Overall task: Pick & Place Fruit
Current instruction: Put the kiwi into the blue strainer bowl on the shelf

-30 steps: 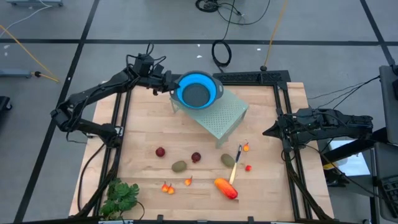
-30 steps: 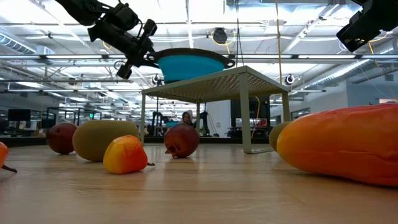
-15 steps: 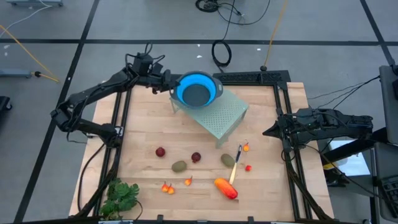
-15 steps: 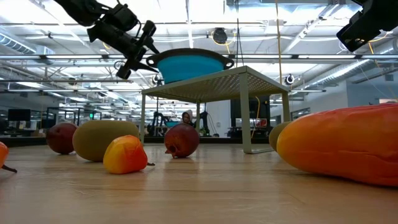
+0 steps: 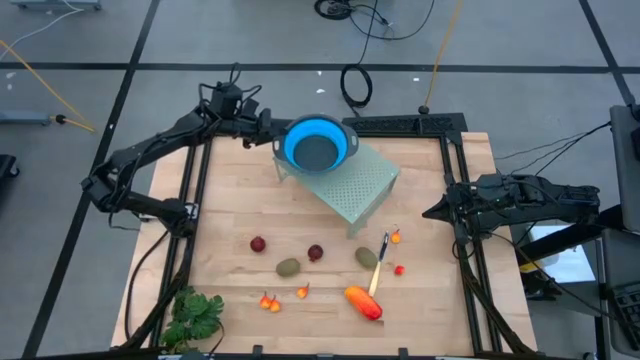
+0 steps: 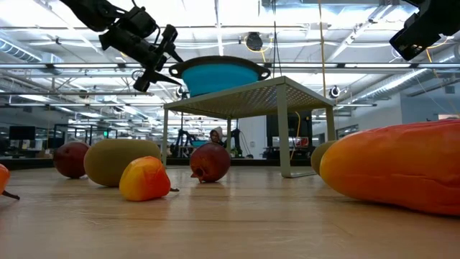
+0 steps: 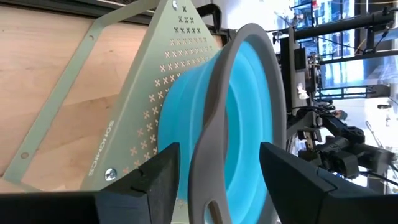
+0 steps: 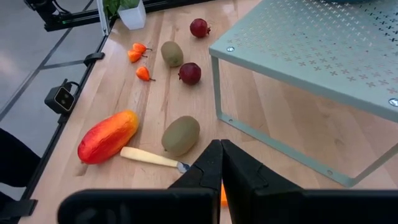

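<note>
A blue collapsible bowl (image 5: 318, 146) with a grey rim stands on its base on the far-left corner of a pale green perforated stand (image 5: 355, 185). My left gripper (image 5: 266, 132) is open at the bowl's left side. Its fingers stand on either side of the bowl's grey handle (image 7: 208, 168), and I see no touch. The fruit lies on the wooden table: dark red balls (image 5: 258, 244) (image 5: 315, 252), olive-brown ovals (image 5: 288, 267) (image 5: 366, 257), a long orange-red piece (image 5: 364, 302) and tiny orange-red bits (image 5: 268, 301). My right gripper (image 5: 430, 212) is shut and empty at the table's right edge.
A yellow-handled knife (image 5: 380, 265) lies between the right oval and the long orange-red piece. A leafy green bunch (image 5: 192, 315) sits at the near left corner. A black frame (image 5: 195, 190) edges the table. There is bare wood between the stand and the fruit.
My left gripper has opened wider but is still at the bowl's left side, with the bowl's grey handle between its fingers. The bowl stays on the stand.
</note>
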Controlling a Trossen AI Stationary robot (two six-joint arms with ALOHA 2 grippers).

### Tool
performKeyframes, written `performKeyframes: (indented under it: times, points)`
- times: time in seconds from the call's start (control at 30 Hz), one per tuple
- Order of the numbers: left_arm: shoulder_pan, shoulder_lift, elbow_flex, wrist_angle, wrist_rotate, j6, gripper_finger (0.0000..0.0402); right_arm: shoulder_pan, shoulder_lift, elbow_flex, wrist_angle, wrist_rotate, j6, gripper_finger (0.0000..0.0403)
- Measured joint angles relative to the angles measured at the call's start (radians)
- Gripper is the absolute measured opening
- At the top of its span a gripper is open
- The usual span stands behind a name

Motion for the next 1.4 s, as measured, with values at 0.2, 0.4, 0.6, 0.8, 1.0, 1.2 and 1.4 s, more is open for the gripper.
performKeyframes:
  times: [0.2,0.4,0.6,0.8,1.0,1.2,1.4]
  points:
    - [0.020,-0.021,0.000,0.001,0.022,0.001,0.0219,0.000,0.000,0.000,0.000,0.000,-0.001,0.0000]
    - [0.059,-0.058,0.000,0.003,0.022,0.021,0.0219,0.000,0.000,0.000,0.000,0.000,-0.002,0.0000]
    - [0.114,-0.099,0.000,-0.001,0.024,0.029,0.0219,0.000,0.000,0.000,0.000,0.000,-0.002,0.0000]
    - [0.145,-0.162,0.000,-0.002,0.024,0.042,0.0218,0.000,0.000,0.000,0.000,0.001,-0.002,0.0000]
    - [0.153,-0.246,0.000,-0.002,0.020,0.052,0.0218,0.000,0.000,0.000,0.000,0.002,-0.002,0.0000]
    - [0.153,-0.324,0.000,-0.037,0.009,0.062,0.0218,0.000,0.000,0.000,0.000,0.002,-0.002,0.0000]
    - [0.152,-0.394,0.000,-0.079,-0.032,0.085,0.0218,0.000,0.000,0.000,0.000,0.002,0.000,0.0000]
